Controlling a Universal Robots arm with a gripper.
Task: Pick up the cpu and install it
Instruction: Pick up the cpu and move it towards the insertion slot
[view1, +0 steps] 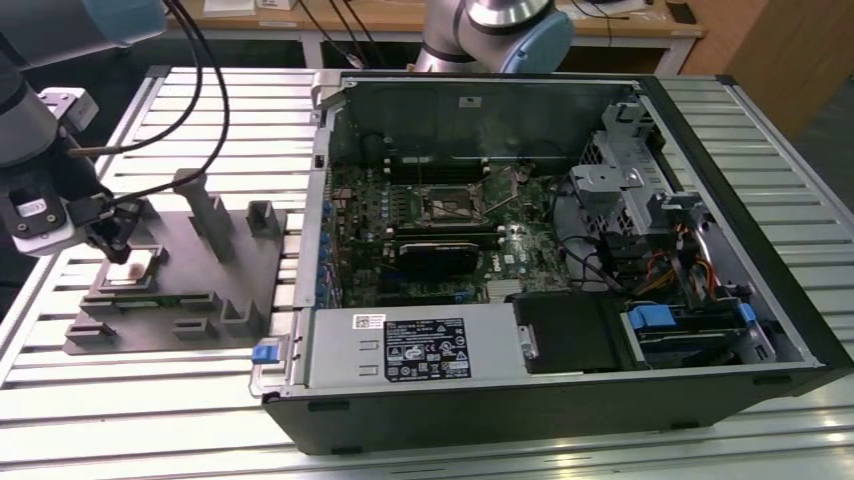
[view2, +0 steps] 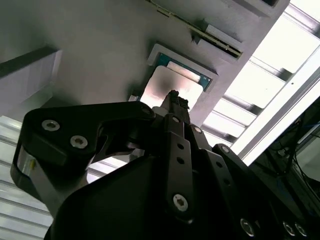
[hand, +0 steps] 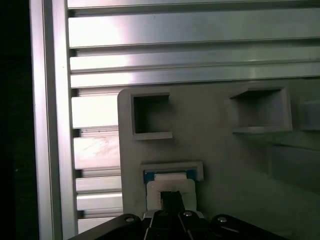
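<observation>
Small flat square cpu (view1: 130, 268), pale shiny top up, in grey fixture (view1: 167, 225) pocket, nine o'clock in exterior view.

You find the fixture (view1: 187, 280) on the table (view1: 160, 400), at nine o'clock of the computer case (view1: 534, 410) in the exterior view. The cpu (view1: 130, 268) lies in a pocket at the fixture's nine o'clock side, with the gripper (view1: 118, 252) directly above it.

Arm (view1: 30, 120) is leaning in over the desk (view1: 147, 420) edge at the exterior view's left, wrist pointing down. Gripper (view1: 118, 246) is hanging low, fingers (view2: 173, 100) pressing together into one narrow tip.
</observation>
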